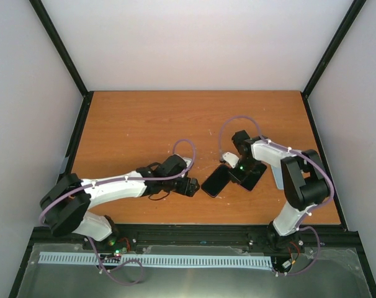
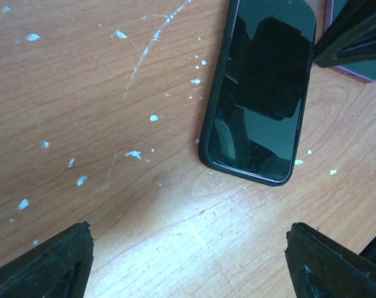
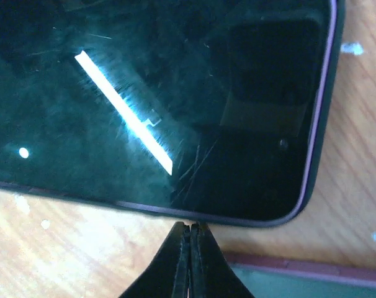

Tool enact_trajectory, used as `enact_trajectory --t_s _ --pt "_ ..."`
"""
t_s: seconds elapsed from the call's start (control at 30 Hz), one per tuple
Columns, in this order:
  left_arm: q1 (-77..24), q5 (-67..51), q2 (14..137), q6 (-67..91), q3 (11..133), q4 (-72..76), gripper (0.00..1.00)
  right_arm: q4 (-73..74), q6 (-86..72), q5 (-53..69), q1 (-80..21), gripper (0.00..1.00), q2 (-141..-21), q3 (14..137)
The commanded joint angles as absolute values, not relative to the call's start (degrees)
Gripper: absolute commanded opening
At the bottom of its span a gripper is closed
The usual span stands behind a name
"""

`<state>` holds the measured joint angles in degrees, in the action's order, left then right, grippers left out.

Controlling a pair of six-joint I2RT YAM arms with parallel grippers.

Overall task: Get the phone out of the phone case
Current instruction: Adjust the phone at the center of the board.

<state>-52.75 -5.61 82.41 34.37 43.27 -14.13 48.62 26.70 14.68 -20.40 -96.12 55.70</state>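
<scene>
2 phones (image 2: 259,93), 1 case (image 2: 360,69), 2 arms. 1st phone lies flat on the bench (image 1: 144,124), black, screen up, right of centre, betw. the two sets of jaws. Case is dark and sits round the 1st phone; 2nd phone is purple-rimmed and lies just beside it on the right arm (image 1: 293,180) side, w/ a thin strip of wood betw. them. It's mostly hidden.

Left arm (image 1: 113,186): left jaws wide open, nothing betw. them, hovering over bare wood just short of the 1st phone's near end.

Right jaws closed tight, tips pressed together, holding nothing. Tips sit at the 1st phone's edge, on the side facing the 2nd phone.

Bench also has many white flecks (image 2: 133,154) and 1 long pale scratch (image 2: 152,43).
</scene>
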Motion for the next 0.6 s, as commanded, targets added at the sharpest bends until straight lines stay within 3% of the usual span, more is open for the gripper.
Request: enact_trajectory --t_s 0.0,0.1,0.5,0.57 --pt "-52.4 -2.2 78.1 36.5 42.2 -13.9 0.86 46.1 25.4 11.2 -21.9 0.04 -100.5 58.6" --pt "-52.3 -0.5 74.9 38.1 40.8 -14.5 0.86 43.5 24.9 10.8 -22.6 0.10 -102.8 62.3" --pt "-50.1 10.2 63.9 42.1 42.0 -23.4 0.90 48.8 21.9 18.8 -33.5 0.12 -124.6 91.9" --pt "-49.6 13.0 61.9 43.3 42.2 -25.0 0.91 49.1 20.3 19.1 -33.8 0.18 -124.1 93.0"
